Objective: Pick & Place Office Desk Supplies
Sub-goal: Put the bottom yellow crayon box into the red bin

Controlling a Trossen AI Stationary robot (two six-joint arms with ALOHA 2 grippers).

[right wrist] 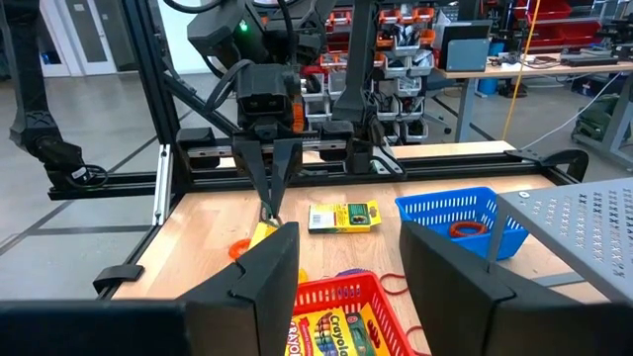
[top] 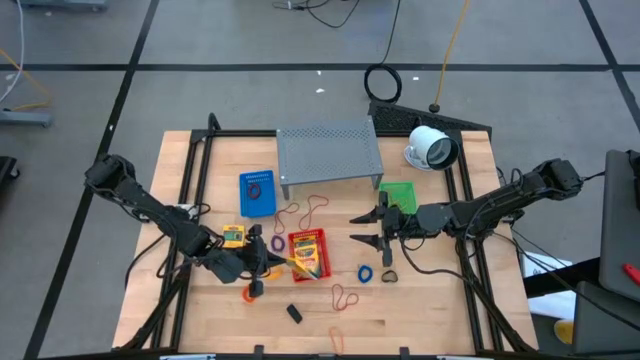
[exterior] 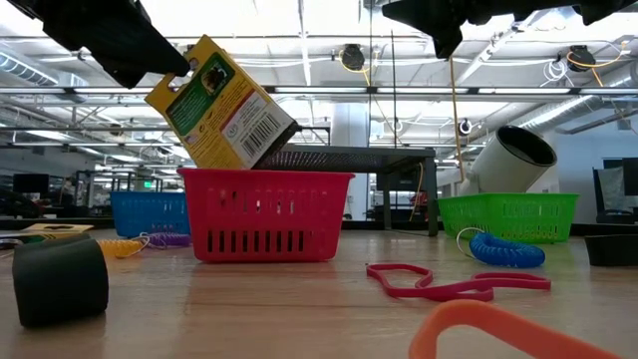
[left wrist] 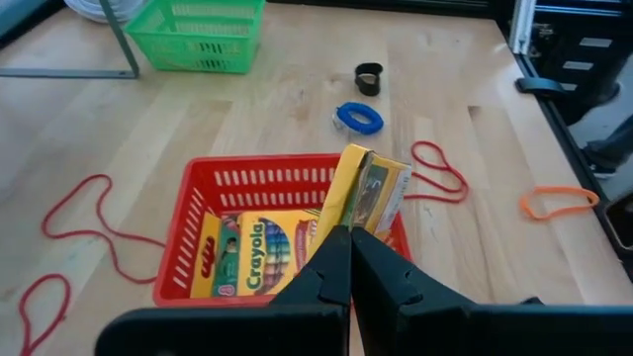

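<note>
1. The desk [top: 420, 300] carries a grey shelf [top: 330, 152] at the back, well beyond both sets of fingers.
2. A white round device [top: 431, 147] lies tilted beside the shelf, behind the right arm.
3. The red basket [left wrist: 259, 178] sits directly below the left fingers; crayon packets [left wrist: 259, 252] lie flat inside it.
4. A blue basket [top: 257, 193] stands beyond the left fingers, and a green basket [top: 399, 193] lies just behind the right fingers.
5. The left gripper [left wrist: 349, 259] hangs over the red basket's near edge, its fingers [left wrist: 326, 267] closed on a thin edge of a yellow packet [left wrist: 371, 190], which is tilted with its lower end inside the basket, as the low view shows.
6. The right gripper [top: 378, 228] hovers between the red and green baskets, its fingers [right wrist: 450, 267] spread apart and gripping nothing.
7. Another yellow packet [right wrist: 343, 216] lies flat on the desk, on the far side of the left fingers as the right wrist view shows.
8. A blue coil [left wrist: 358, 117] and a small black ring-like piece [left wrist: 368, 77] lie on the desk past the held packet, near the right fingers.
9. Red bands [left wrist: 440, 170] lie just beside the basket, and an orange band [left wrist: 559, 203] farther off.
10. A small black piece [top: 294, 313] lies on the desk's front part, apart from both sets of fingers.
</note>
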